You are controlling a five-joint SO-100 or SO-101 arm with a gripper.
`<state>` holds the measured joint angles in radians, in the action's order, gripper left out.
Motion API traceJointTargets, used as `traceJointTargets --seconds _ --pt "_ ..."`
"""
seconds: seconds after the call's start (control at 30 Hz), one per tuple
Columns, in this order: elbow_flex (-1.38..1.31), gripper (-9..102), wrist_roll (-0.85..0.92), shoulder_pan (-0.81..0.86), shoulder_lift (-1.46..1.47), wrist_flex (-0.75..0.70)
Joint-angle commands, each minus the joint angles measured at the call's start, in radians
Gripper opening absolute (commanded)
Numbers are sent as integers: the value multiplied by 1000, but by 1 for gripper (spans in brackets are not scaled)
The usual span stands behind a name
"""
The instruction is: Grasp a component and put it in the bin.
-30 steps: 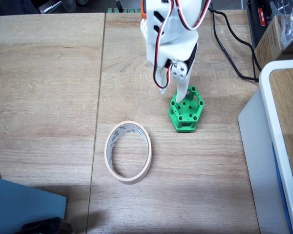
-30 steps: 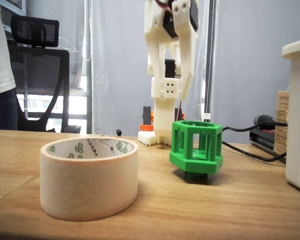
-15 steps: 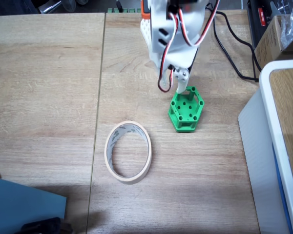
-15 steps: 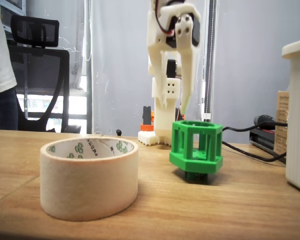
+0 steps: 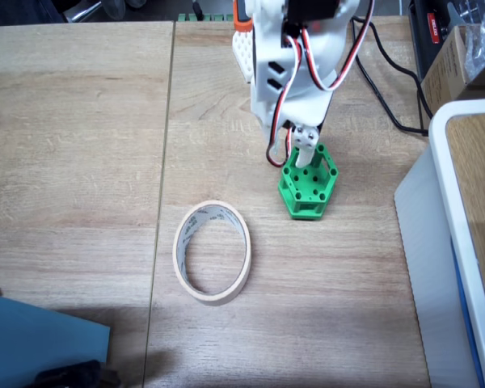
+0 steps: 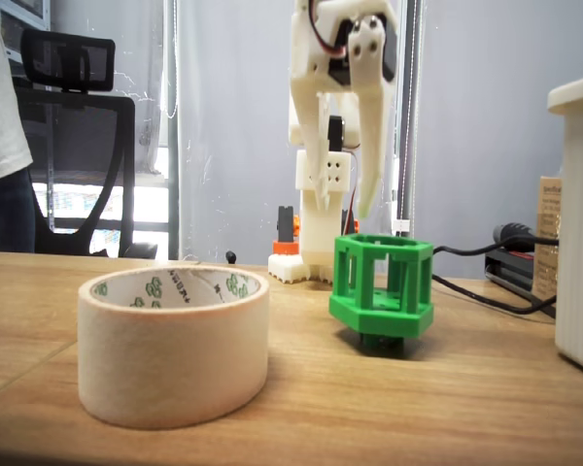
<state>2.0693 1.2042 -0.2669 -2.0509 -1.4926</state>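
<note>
My jaws hung spread above the counter (image 5: 81, 145), two white fingers (image 6: 370, 146) pointing down with a gap between them and nothing held, as the low fixed view showed. Their tips were above the component (image 6: 382, 287) and did not touch it in that view. In the fixed view from above, one finger tip overlapped the component's (image 5: 308, 181) 12 o'clock edge.

The component was a green hexagonal frame with round holes across its top face, resting on the counter (image 6: 466, 408), slightly tilted in the low view. The bin (image 5: 212, 250), a beige ring of tape lying flat with its opening upward, sat at about 8 o'clock from the component in the view from above, near it but apart. In the low view the bin (image 6: 174, 345) stood at 8 o'clock of the component, closer to the camera.

A white-rimmed box (image 5: 461, 210) stood at 3 o'clock, well apart. Black cables (image 5: 384, 89) ran at 1 o'clock.
</note>
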Motion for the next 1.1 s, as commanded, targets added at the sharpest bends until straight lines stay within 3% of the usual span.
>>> traceJointTargets --seconds 0.0,1.07 --pt "-77 15 -2 -6 37 -12" --pt "-81 15 0 -5 304 -6"
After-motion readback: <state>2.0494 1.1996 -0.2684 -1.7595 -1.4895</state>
